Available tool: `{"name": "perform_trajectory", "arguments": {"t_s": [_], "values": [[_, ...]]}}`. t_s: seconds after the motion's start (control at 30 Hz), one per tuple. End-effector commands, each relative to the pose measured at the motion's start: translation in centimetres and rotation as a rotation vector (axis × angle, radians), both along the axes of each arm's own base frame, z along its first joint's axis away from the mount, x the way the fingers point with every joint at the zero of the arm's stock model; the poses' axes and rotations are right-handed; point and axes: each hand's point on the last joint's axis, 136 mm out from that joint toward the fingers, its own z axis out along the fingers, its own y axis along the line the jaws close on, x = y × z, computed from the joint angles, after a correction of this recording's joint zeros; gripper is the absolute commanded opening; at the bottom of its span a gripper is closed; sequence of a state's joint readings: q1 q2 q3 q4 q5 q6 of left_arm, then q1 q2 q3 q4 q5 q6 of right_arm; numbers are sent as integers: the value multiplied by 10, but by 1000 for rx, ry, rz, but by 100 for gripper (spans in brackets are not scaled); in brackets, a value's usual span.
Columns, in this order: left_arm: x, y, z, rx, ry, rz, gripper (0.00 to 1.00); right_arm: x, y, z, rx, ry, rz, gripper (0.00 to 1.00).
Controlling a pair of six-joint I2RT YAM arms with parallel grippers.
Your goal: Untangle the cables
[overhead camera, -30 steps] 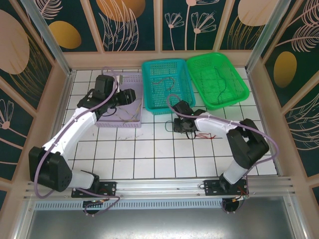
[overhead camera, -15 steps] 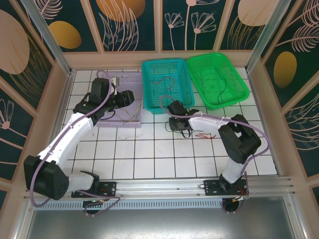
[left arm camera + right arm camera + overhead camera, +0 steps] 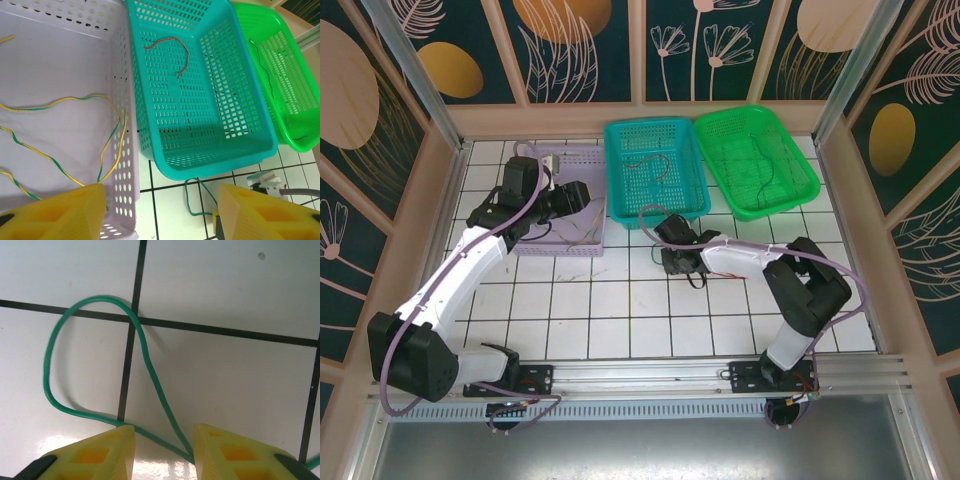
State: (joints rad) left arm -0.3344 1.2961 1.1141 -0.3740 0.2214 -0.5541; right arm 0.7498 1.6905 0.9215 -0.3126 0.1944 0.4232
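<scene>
I am watching the right gripper [image 3: 165, 452] sitting low over the white tiles [image 3: 225, 365]; in the top view it is just in front of the teal basket [image 3: 665, 200]. Its jaws are standing partly apart, with a gap far wider than the green wire [image 3: 102, 297] running into it. The wire is looping out across a tile joint and coming back between the fingers, lying close against the inner edge of one finger [image 3: 230, 455], and I am not seeing the pads pinching it, so nothing is being held there. The left gripper [image 3: 160, 220] is hovering over the right-hand wall of the lilac basket [image 3: 50, 65], beside the teal one, with its jaws standing wide apart and nothing between them. Inside the lilac basket, yellow-green wires [image 3: 55, 104] are lying loosely curled on the floor, crossing one another near the right wall. A single red wire [image 3: 186, 57] is lying bent in the far half of the teal basket, and a thin dark wire [image 3: 267, 80] is trailing along the floor of the green basket [image 3: 300, 145], which is standing just to the right of the teal one. From the left wrist I am also seeing the green wire on the tiles, just beside the near rim of the teal basket.
</scene>
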Motion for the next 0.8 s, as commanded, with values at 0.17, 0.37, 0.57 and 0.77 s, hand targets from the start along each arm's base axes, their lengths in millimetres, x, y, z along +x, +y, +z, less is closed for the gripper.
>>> {"name": "perform_trajectory", "arguments": {"t_s": [0.17,0.37,0.57,0.77], "values": [[-7,-3,9,-35,-13,-3,61,5,-7,-27,-72,19,3,22],[-12,0,12,-40,-19,2,61,2,-9,-16,-50,-16,10,4],[-16,-4,15,-75,-13,-7,61,-2,-6,38,27,-102,14,0],[-26,-41,25,-230,-21,-96,59,-13,-3,82,153,-155,35,0]]}}
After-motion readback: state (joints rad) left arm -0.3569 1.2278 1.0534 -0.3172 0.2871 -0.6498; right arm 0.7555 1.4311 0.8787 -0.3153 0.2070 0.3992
